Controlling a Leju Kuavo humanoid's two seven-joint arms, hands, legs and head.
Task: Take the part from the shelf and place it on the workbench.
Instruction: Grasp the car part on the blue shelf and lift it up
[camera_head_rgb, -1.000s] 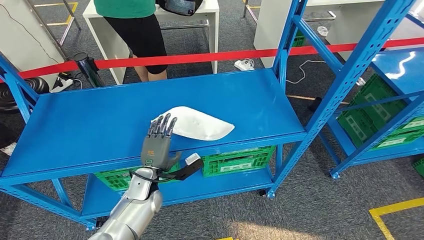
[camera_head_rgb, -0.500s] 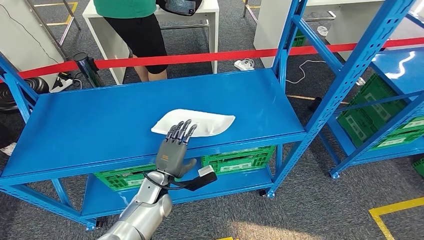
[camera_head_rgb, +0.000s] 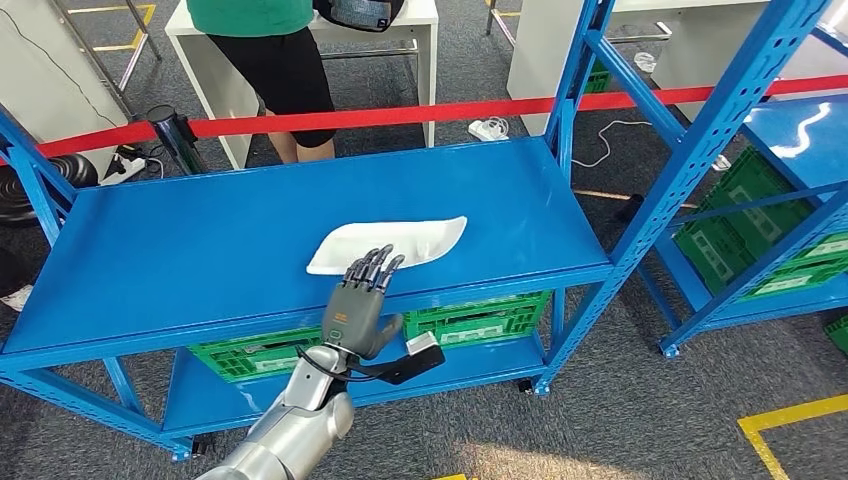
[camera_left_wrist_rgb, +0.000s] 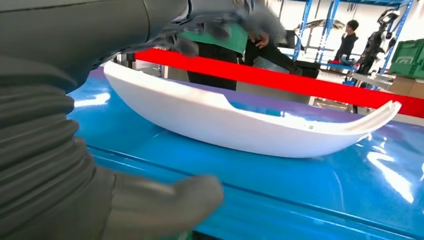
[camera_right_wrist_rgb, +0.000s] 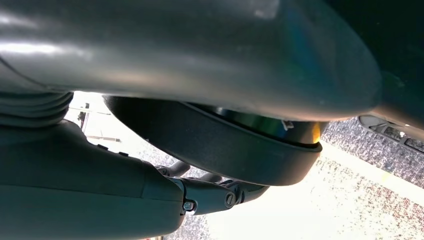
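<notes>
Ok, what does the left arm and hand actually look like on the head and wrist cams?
The left arm is silver and rounded. Its left hand has a grey back with a small orange marking and darker fingers. A black cable loops from the wrist to a small black module with a pale face. The wrist view shows a grey ribbed cover and a thick grey thumb.

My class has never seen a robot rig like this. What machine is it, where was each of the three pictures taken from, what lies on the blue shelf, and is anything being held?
It is a humanoid robot with silver arms. The wide picture looks down from its head; the other two come from cameras at its wrists. On the blue shelf lies a curved white part. The left hand reaches for the part's near edge with fingers spread; it grips nothing yet. The left wrist picture shows the part close up. The right wrist picture is too dark and close to tell what the right hand does. A person stands beyond a red barrier tape.
</notes>
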